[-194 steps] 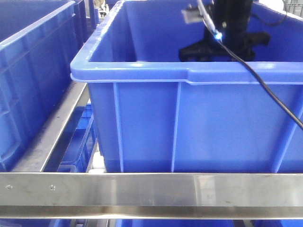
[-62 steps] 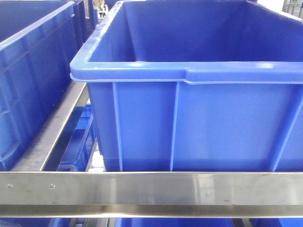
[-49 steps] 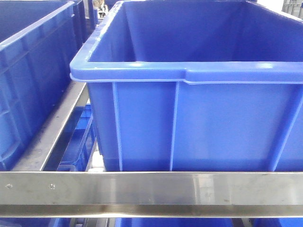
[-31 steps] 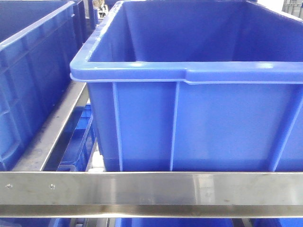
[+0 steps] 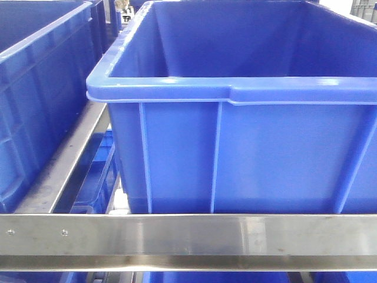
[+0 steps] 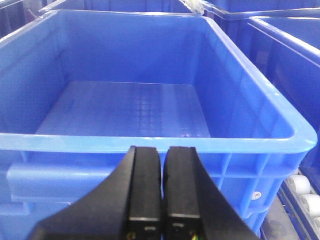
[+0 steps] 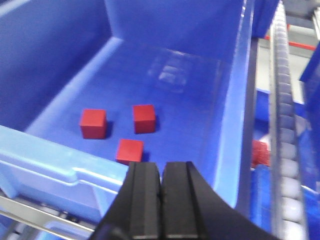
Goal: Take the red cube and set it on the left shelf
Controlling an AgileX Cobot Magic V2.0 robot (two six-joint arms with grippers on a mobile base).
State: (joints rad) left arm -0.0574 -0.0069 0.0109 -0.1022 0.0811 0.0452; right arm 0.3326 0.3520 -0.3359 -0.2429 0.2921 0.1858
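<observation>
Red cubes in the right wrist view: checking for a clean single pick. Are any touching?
Apart. The right wrist view shows blue crate floor between all three red cubes.

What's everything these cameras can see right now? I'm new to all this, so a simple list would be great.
Red cubes: three, bright red, on the floor of a blue crate in the right wrist view; two side by side, one nearer the camera.
Red piece: one, outside that crate by the rollers; too blurred to identify.
Empty blue crate: one, deep blue, in front of the left wrist camera.
Big blue crates: at least two, ribbed, on the rack in the front view.
Steel rail: one, brushed metal with small screws, across the front.
Rollers: a pale row beside the crate.
Left gripper: black, jaws together, holding nothing.
Right gripper: black, jaws together, holding nothing.
</observation>
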